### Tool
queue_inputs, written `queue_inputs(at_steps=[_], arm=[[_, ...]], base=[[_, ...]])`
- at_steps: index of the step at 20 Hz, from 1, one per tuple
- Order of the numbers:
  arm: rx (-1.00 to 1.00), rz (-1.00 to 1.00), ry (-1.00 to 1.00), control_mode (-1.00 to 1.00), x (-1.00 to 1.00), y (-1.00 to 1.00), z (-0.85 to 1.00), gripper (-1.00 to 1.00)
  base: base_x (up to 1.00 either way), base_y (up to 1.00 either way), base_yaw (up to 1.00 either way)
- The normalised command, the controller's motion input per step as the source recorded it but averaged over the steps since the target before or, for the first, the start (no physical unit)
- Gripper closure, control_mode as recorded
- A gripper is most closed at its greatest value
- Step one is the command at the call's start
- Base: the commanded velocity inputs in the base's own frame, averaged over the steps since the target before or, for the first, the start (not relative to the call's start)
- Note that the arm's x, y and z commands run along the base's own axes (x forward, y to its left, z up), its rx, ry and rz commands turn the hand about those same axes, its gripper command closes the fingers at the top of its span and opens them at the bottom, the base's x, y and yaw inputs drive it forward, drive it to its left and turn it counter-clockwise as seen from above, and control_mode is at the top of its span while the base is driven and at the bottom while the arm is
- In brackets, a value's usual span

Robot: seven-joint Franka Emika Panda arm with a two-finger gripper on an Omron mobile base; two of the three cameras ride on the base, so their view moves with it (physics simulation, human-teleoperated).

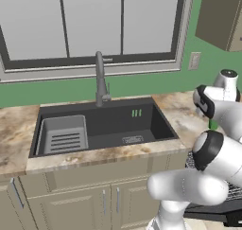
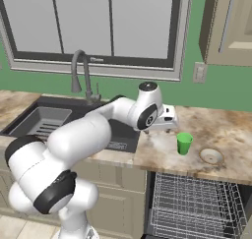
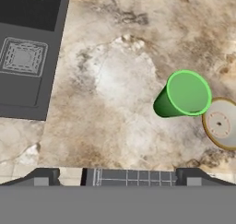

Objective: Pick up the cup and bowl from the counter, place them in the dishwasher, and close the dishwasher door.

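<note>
Above the bench (image 2: 231, 130), between the sink (image 2: 59, 122) and the cup, the gripper (image 3: 117, 174) hangs with its jaws spread wide and nothing between them, pointing straight down at bare stone. The cup (image 3: 183, 95) stands upright off to one side of it, apart from the fingertips, so the hand has to travel sideways before it can descend. The chief risk, as I judge it, lies there: a sideways sweep made too low would let a finger clip the cup's rim and tip it, and a tipped cup could roll toward the front edge and drop onto the open dishwasher (image 2: 194, 208) rack below. The bowl (image 3: 222, 123) sits just beside the cup, nearly touching it in the hand view, so jaws closing across the cup on that side may catch the bowl's rim and shove it along the bench. Approaching with the fingers either side of the cup, clear of the bowl, looks safer.
</note>
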Motion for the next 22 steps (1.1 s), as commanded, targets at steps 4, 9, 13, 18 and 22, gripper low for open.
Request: queue_inputs(at_steps=[4, 9, 13, 18, 22], arm=[[0.00, 0.00, 0.00, -1.00, 0.00, -0.12, -0.27, -1.00], [0.00, 0.00, 0.00, -1.00, 0.00, -0.17, -0.16, -1.00], [0.00, 0.00, 0.00, -1.00, 0.05, -0.26, -0.13, -1.00], [0.00, 0.00, 0.00, -1.00, 0.21, -0.22, -0.08, -1.00], [0.00, 0.00, 0.00, -1.00, 0.32, -0.17, -0.07, -1.00]], base=[[0.00, 0.00, 0.00], [0.00, 0.00, 0.00], [0.00, 0.00, 0.00], [0.00, 0.00, 0.00], [0.00, 0.00, 0.00]])
